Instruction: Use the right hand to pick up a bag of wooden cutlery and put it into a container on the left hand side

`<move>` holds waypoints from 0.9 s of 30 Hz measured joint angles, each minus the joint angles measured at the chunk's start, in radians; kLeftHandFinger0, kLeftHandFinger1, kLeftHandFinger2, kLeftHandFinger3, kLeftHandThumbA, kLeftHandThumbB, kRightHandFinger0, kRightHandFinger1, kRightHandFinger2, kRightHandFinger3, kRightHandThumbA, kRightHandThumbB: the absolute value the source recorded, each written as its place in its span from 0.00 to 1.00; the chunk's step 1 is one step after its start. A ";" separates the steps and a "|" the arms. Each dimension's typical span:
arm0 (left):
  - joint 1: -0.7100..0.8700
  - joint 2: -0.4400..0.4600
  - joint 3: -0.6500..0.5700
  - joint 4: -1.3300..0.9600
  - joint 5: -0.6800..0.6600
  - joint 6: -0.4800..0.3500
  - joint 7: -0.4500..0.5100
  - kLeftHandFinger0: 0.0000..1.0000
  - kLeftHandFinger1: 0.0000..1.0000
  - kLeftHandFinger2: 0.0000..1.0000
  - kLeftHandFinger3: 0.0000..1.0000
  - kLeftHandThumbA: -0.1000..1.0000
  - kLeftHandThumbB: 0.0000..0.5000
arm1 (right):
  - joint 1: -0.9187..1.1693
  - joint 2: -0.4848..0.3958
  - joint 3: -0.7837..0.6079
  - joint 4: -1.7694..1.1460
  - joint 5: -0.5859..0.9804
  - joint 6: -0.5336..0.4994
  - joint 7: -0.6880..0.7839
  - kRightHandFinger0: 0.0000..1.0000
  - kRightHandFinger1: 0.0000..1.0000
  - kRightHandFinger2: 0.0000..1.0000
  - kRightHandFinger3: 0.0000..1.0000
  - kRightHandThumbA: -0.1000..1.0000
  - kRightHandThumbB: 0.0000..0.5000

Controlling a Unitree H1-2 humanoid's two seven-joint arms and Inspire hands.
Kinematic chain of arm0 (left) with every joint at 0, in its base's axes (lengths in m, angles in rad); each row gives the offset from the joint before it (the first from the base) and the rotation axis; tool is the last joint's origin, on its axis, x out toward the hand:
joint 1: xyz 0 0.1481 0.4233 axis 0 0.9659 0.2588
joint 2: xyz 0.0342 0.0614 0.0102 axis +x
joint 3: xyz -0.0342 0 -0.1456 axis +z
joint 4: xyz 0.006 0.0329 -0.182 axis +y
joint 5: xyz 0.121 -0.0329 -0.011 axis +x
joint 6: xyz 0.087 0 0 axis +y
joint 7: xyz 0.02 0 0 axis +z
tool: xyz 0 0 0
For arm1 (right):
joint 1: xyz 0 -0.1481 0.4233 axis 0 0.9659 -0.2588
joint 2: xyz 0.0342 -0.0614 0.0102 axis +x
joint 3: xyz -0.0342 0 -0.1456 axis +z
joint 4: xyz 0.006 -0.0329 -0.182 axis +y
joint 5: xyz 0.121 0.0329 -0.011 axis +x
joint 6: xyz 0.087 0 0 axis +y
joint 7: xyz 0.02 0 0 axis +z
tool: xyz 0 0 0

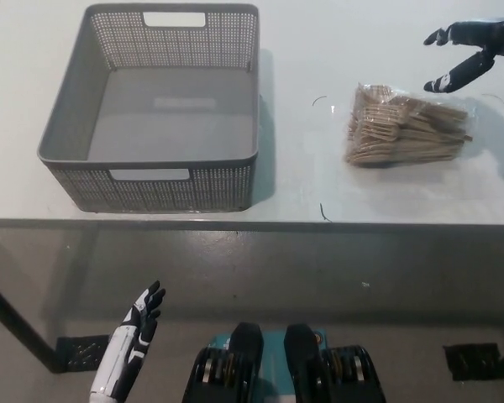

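A clear bag of wooden cutlery point(406, 126) lies flat on the white table point(319, 180), right of centre. My black right hand point(466, 54) hovers open just above and behind the bag's far right corner, fingers spread, not touching it. The grey perforated basket point(155, 105) stands on the table's left side with nothing in it. My white left hand point(130, 344) rests open below the table's front edge at the lower left.
The table's front edge point(252, 222) runs across the middle of the picture, with dark floor below it. A strip of bare tabletop separates the basket from the bag.
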 measured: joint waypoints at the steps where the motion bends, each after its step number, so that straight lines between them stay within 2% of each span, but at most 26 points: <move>1: 0.000 0.000 -0.003 0.000 0.000 0.000 0.000 1.00 1.00 1.00 1.00 1.00 0.57 | -0.002 0.004 0.001 0.000 -0.003 -0.002 0.008 1.00 1.00 1.00 1.00 0.67 1.00; 4: 0.000 0.001 -0.007 0.001 0.001 0.000 0.000 1.00 1.00 1.00 1.00 1.00 0.59 | -0.007 0.011 0.005 0.001 -0.010 -0.008 0.023 1.00 1.00 1.00 1.00 0.69 1.00; 8: -0.003 0.003 -0.008 0.001 0.001 0.000 0.000 1.00 1.00 1.00 1.00 1.00 0.59 | -0.016 0.022 0.019 0.030 -0.021 -0.029 0.040 1.00 1.00 1.00 1.00 0.66 1.00; 20: -0.013 0.012 -0.016 0.002 0.009 0.000 0.000 1.00 1.00 1.00 1.00 1.00 0.58 | -0.009 0.061 0.038 0.148 -0.042 -0.092 0.069 1.00 1.00 1.00 1.00 0.69 1.00; 22: -0.013 0.012 -0.017 0.002 0.009 0.000 0.000 1.00 1.00 1.00 1.00 1.00 0.59 | -0.002 0.074 0.042 0.157 -0.048 -0.102 0.070 1.00 1.00 1.00 1.00 0.62 1.00; 27: -0.012 0.012 -0.017 0.002 0.010 0.000 0.000 1.00 1.00 1.00 1.00 1.00 0.61 | -0.001 0.109 0.042 0.217 -0.053 -0.105 0.062 1.00 1.00 1.00 1.00 0.62 1.00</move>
